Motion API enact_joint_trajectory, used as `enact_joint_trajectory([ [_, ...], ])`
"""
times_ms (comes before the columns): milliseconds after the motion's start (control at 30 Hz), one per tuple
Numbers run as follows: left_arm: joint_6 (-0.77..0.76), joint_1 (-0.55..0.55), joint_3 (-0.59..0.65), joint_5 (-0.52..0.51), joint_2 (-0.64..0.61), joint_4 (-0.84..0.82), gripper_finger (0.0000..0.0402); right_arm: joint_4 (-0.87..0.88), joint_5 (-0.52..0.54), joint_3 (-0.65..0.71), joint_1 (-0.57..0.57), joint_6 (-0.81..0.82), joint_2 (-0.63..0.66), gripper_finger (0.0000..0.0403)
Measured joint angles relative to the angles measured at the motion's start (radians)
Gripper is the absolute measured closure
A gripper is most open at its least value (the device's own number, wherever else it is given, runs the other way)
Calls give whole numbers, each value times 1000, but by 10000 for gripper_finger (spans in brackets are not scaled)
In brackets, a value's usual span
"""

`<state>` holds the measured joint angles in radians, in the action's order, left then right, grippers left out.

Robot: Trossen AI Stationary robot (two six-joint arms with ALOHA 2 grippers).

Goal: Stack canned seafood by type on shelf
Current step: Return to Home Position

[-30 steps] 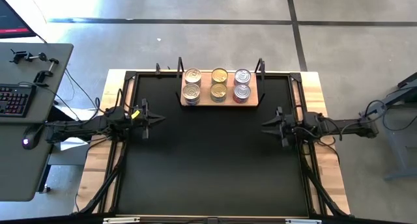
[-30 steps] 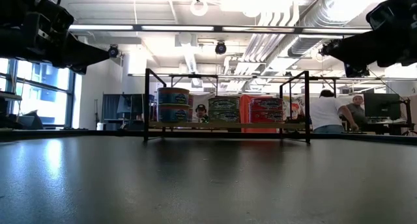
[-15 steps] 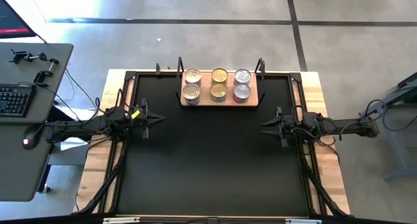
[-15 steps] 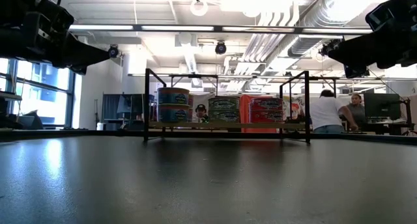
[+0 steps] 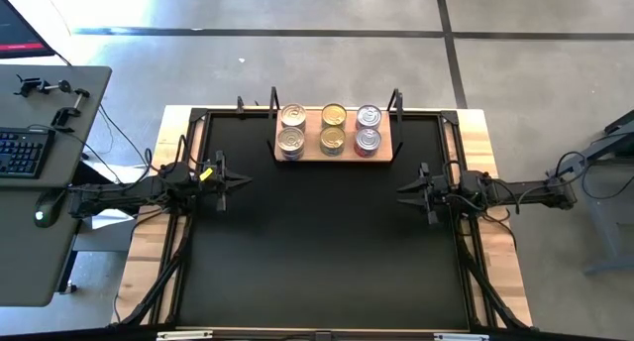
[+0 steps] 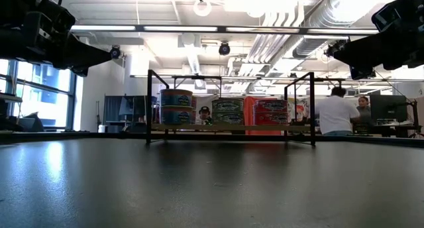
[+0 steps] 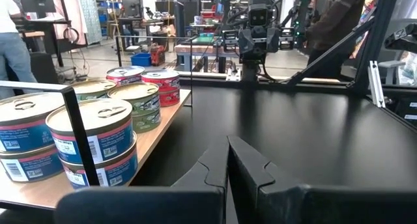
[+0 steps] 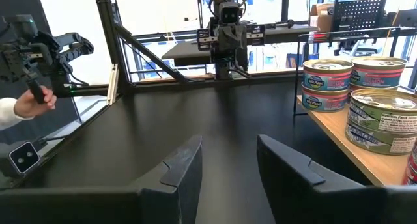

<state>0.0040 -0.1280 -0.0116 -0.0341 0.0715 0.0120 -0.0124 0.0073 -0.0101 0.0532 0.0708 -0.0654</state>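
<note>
The canned seafood [image 5: 331, 129] stands on the shelf's light-wood board [image 5: 337, 157] at the table's far edge, in three columns: silver lids on the left [image 5: 291, 128], gold in the middle [image 5: 333, 127], bluish-purple on the right [image 5: 368, 127]. The low view shows stacks two tins high [image 6: 176, 106]. My left gripper [image 5: 243, 178] hovers over the mat's left side, shut, touching nothing [image 7: 228, 146]. My right gripper [image 5: 401, 190] hovers over the mat's right side, open and empty [image 8: 228, 149]. Both point toward the table's middle.
The black mat [image 5: 317, 252] covers the table between and in front of the arms. The shelf's black wire posts [image 5: 274, 101] rise at its corners. A desk with a keyboard [image 5: 20, 153] stands left of the table. A person's hand [image 8: 26, 103] holds a black device beyond the table.
Neither gripper nor any tin has moved. A person in the room beyond the table has shifted a little.
</note>
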Motion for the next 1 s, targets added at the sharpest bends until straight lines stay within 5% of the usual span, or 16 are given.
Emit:
enact_joint_trajectory([
  [1000,-29,0,0,0,0,0,402,0,0,0,0,0,0,266],
])
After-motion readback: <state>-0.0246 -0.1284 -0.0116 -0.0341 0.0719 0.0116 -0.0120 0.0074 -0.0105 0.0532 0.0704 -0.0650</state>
